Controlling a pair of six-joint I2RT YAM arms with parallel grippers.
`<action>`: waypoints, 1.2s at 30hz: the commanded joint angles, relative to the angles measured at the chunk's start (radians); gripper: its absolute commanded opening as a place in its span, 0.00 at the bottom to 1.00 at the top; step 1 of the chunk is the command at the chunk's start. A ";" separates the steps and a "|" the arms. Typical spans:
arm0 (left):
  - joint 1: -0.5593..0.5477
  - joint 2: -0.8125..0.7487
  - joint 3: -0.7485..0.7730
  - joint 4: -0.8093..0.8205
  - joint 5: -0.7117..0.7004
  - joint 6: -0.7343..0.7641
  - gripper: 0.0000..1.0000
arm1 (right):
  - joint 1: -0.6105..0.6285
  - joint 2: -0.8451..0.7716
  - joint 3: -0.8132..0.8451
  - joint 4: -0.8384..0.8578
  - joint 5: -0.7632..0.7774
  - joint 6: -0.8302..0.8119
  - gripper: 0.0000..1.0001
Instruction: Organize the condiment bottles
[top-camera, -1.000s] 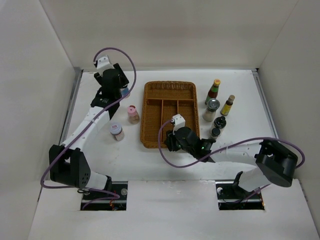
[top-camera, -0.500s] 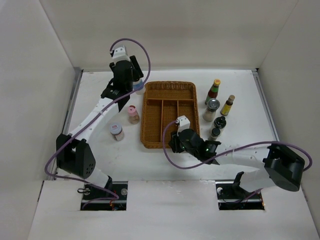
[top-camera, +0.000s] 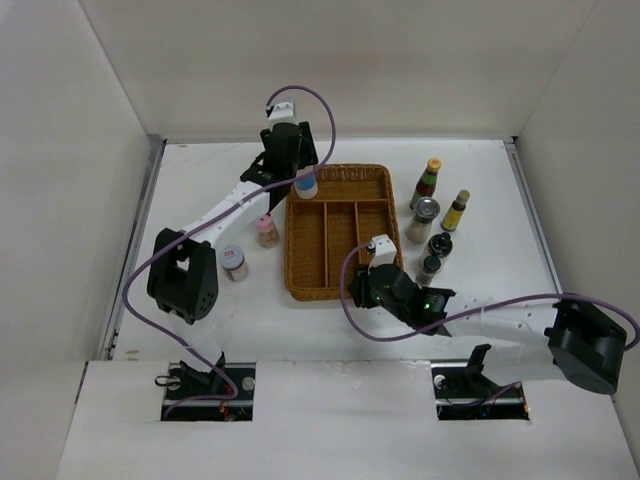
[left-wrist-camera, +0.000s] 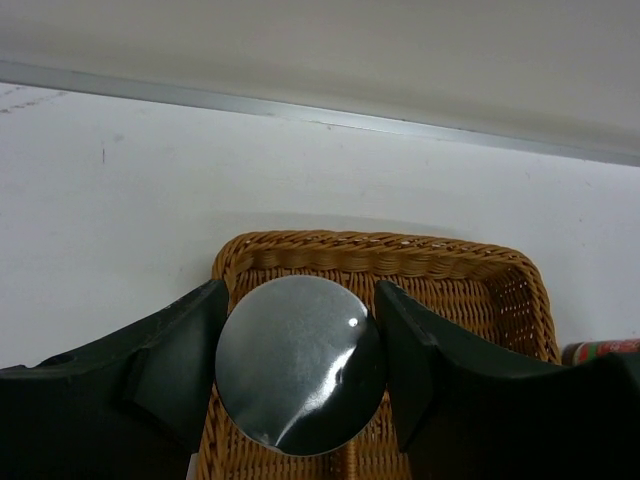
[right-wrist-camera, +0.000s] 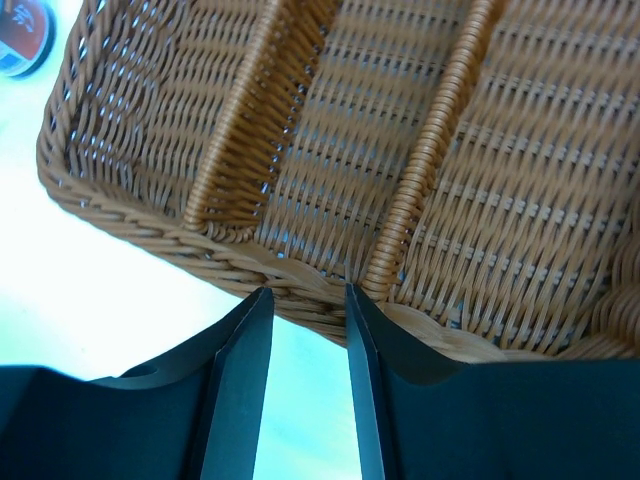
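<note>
My left gripper (top-camera: 302, 176) is shut on a grey-capped, blue-label bottle (top-camera: 306, 186) and holds it over the far left corner of the brown wicker tray (top-camera: 340, 172). In the left wrist view its round grey cap (left-wrist-camera: 300, 365) sits between my fingers (left-wrist-camera: 175, 360). A pink-lidded jar (top-camera: 266, 228) and a white-lidded red-label jar (top-camera: 234, 262) stand left of the tray. Two dark sauce bottles (top-camera: 427, 183) (top-camera: 456, 210), a silver-lidded jar (top-camera: 424, 220) and two small dark-lidded jars (top-camera: 439, 244) stand right of it. My right gripper (top-camera: 360, 288) is narrowly open and empty, its tips at the tray's near rim (right-wrist-camera: 300, 285).
The tray has a cross compartment at the far end and three long ones (top-camera: 343, 235), all without bottles. White walls enclose the table on the left, back and right. The right arm lies low along the near right of the table (top-camera: 500, 320).
My left arm has swung right, carrying the blue-label bottle from the far left of the table to above the tray's far left corner. My right gripper has shifted slightly right along the tray's near edge.
</note>
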 joint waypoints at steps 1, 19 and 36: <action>0.002 -0.014 0.095 0.112 0.001 -0.001 0.21 | 0.003 -0.045 -0.036 -0.086 0.041 0.036 0.42; 0.001 0.118 0.094 0.132 0.009 0.025 0.23 | -0.053 -0.405 -0.055 0.085 0.128 -0.034 1.00; -0.033 0.119 0.003 0.178 -0.062 0.097 0.81 | -0.160 -0.381 -0.092 0.181 0.133 -0.051 1.00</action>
